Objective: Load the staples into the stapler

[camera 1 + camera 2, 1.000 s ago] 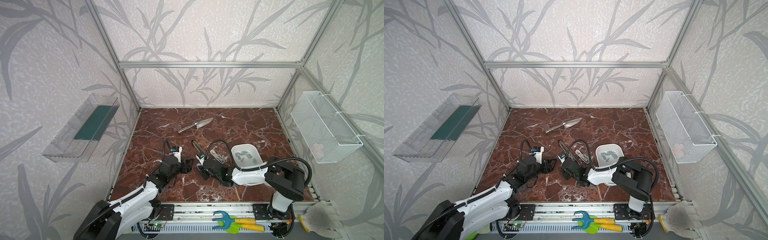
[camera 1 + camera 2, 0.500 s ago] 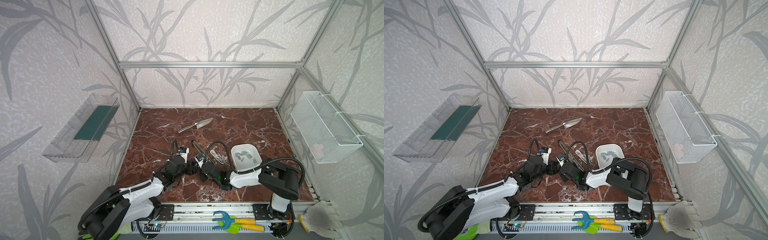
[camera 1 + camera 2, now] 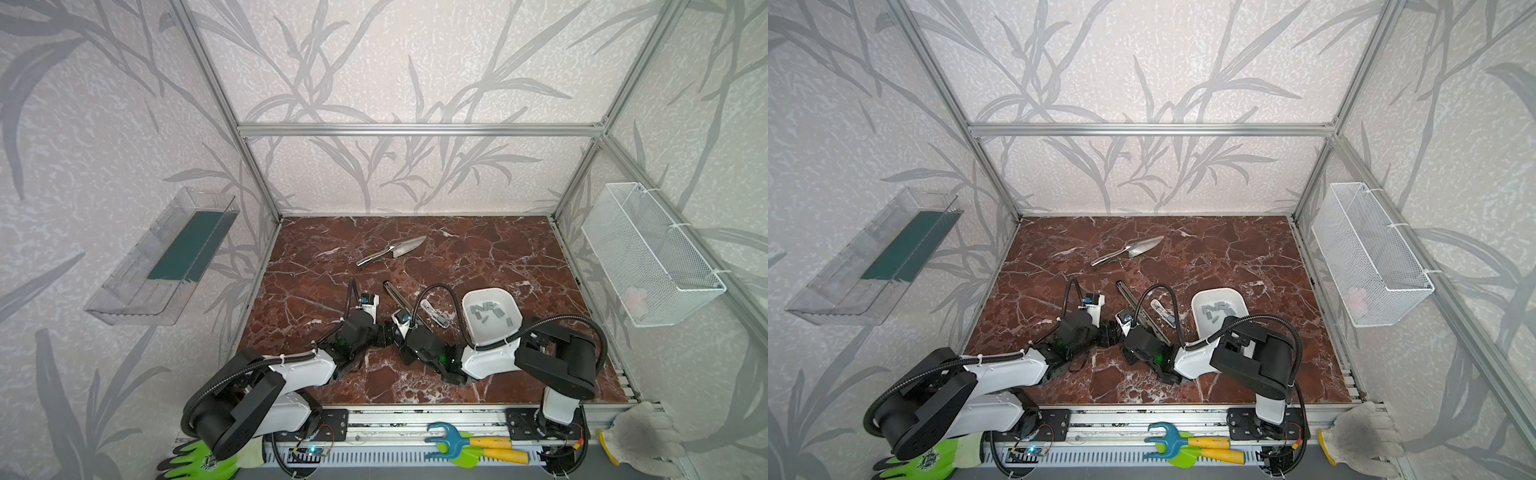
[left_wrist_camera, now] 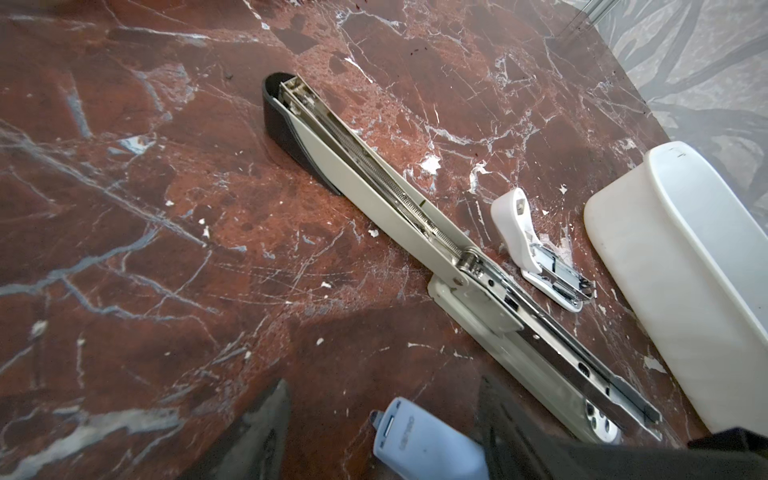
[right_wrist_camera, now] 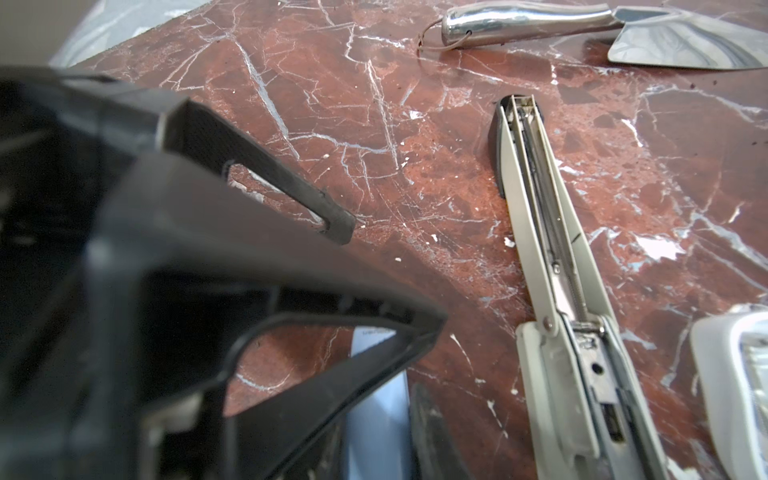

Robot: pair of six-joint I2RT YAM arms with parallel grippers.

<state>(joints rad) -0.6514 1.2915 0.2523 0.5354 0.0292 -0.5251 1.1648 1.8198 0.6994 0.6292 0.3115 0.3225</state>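
Marble table (image 3: 478, 249), red-brown and white-veined, is carrying everything. Both arms are reaching low over its near middle, wrists almost nose to nose.

A white bowl (image 3: 488, 332) is sitting right of centre, partly tucked behind the right arm. The staples (image 3: 490, 311) are lying in it, a loose jumble of short grey strips pointing every which way.

The stapler (image 4: 395, 199) is lying unfolded flat on the marble just left of the bowl, with its channel facing up. In both top views its long axis is running diagonally, back-left to front-right. Its black-capped end is pointing away toward the metal trowel (image 3: 392, 250) further back. Its other end is running in beside the grippers.

A small white-and-chrome piece (image 4: 523, 237) is resting between stapler and bowl, touching neither.

The left gripper (image 4: 384, 382) is hovering by the stapler's near end with its fingers (image 4: 266, 424) spread wide apart. A pale blue object (image 4: 419, 440) is sitting between them, with bare marble showing on one side of it, so they are clamping nothing.

The right gripper (image 3: 397, 332) is crowding in against the left one. Its jaws are mostly hidden, but they are nearly closed, most likely holding something.
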